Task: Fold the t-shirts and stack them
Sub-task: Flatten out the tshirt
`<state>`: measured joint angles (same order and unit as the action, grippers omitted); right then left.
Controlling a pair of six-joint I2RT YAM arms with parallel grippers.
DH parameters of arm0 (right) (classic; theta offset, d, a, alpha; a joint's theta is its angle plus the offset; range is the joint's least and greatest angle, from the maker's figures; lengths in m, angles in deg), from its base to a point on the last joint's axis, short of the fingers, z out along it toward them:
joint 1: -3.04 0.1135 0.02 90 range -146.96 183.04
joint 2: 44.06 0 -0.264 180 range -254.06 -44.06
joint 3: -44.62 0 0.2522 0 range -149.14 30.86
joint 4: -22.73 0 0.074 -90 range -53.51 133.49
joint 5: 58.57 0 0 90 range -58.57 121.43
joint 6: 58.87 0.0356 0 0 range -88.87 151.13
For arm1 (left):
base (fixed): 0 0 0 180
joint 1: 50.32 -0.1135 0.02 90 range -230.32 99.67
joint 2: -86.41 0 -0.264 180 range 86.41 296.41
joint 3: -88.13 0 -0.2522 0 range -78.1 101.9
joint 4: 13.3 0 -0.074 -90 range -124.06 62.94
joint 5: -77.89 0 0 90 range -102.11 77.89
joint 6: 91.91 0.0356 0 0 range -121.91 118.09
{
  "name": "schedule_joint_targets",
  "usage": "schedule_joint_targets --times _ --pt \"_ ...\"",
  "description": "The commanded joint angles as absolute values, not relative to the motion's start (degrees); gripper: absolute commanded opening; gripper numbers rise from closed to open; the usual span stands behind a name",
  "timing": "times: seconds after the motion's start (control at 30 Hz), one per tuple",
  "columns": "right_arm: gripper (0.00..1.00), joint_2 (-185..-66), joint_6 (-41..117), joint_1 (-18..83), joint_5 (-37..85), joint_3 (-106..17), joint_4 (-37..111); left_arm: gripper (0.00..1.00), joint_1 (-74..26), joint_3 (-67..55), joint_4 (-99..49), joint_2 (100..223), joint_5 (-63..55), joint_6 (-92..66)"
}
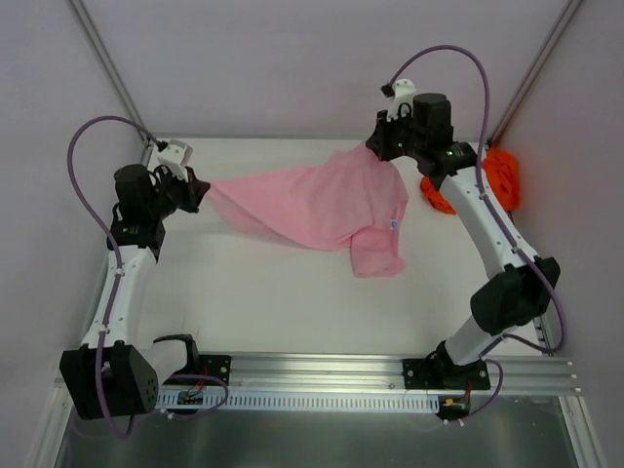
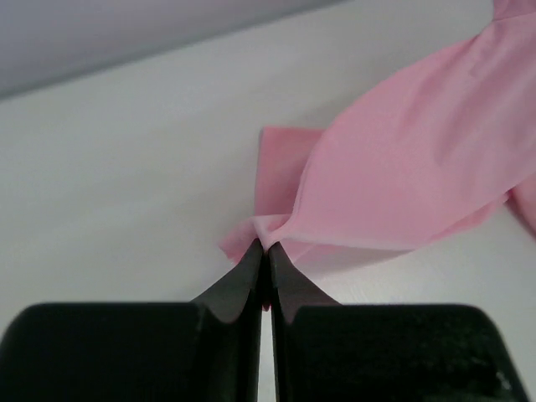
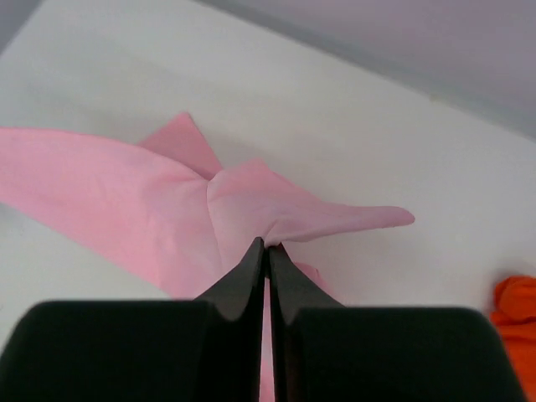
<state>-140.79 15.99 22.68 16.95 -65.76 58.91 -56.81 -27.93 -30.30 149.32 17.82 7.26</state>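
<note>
The pale pink t-shirt hangs stretched between both arms across the back of the white table, one sleeve trailing down toward the front. My left gripper is shut on its left corner; in the left wrist view the cloth bunches at the closed tips of that gripper. My right gripper is shut on the shirt's far right corner, where pink fabric puckers at the tips of the gripper. The orange-red t-shirt lies crumpled at the right edge, partly behind the right arm.
Pale walls close in the table at the back and both sides. A metal rail carrying both arm bases runs along the near edge. The orange-red cloth shows at the right edge of the right wrist view.
</note>
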Motion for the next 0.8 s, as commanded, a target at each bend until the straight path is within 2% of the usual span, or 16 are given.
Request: schedule_joint_targets --times 0.0,0.13,0.33,0.6,0.77 --pt "0.01 -133.5 13.6 22.4 16.1 -66.1 56.0 0.0 -57.2 -20.5 -26.7 146.2 27.1 3.3" --pt "0.01 -126.2 11.9 22.4 17.2 -68.5 55.0 0.0 -56.8 -12.0 -19.8 143.6 27.4 0.6" --pt "0.01 -124.3 8.3 22.3 17.5 -85.6 62.1 0.0 -56.8 12.0 -30.3 148.9 23.2 0.0" --pt "0.01 -116.3 7.0 22.4 15.1 -91.0 62.7 0.0 -56.8 24.2 -36.8 145.9 20.6 -0.1" --pt "0.01 -111.5 9.8 22.3 13.3 -90.5 65.4 0.0 -56.8 24.6 -41.8 140.5 18.8 -5.9"
